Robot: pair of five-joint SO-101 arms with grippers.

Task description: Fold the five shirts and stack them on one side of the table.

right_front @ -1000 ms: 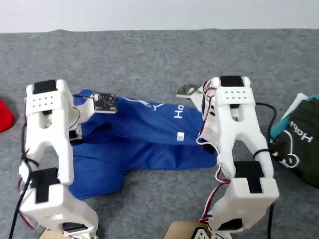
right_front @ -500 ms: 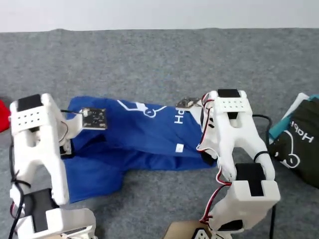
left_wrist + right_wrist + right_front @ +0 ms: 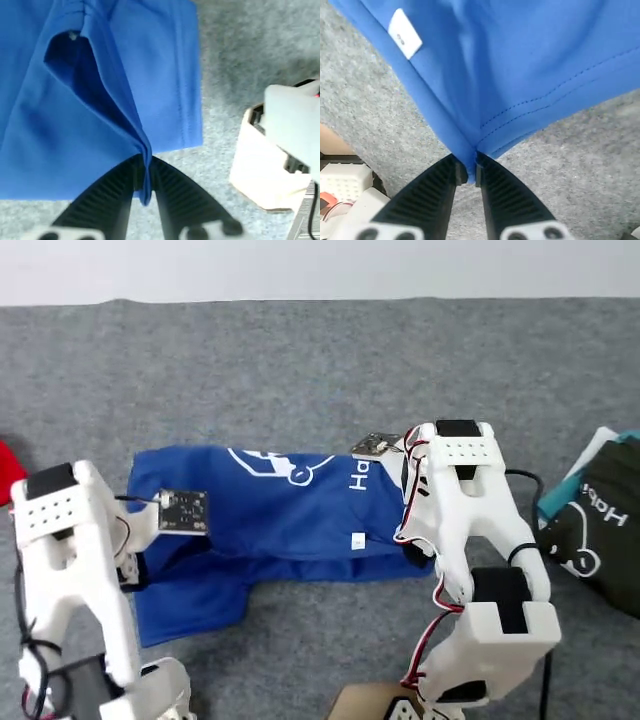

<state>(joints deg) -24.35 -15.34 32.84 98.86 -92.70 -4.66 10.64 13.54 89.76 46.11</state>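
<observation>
A blue shirt point(image 3: 280, 520) with white print lies spread across the middle of the grey table, its near edge folded over. My left gripper point(image 3: 144, 175) is shut on a fold of the blue shirt point(image 3: 100, 90) at its left near corner, beside the sleeve. My right gripper point(image 3: 468, 172) is shut on the blue shirt point(image 3: 510, 65) at its right near edge, close to a small white label point(image 3: 404, 34). In the high view the left arm point(image 3: 70, 560) stands at the shirt's left end and the right arm point(image 3: 470, 510) at its right end.
A pile of dark green and teal shirts point(image 3: 600, 520) lies at the table's right edge. A red garment point(image 3: 8, 472) pokes in at the left edge. A tan cardboard piece point(image 3: 370, 705) sits at the near edge between the arm bases. The far third of the grey table point(image 3: 320, 360) is bare.
The left arm has pulled its end of the blue shirt toward the near left, and the shirt's far edge has flattened and spread out. The right arm has barely moved.
</observation>
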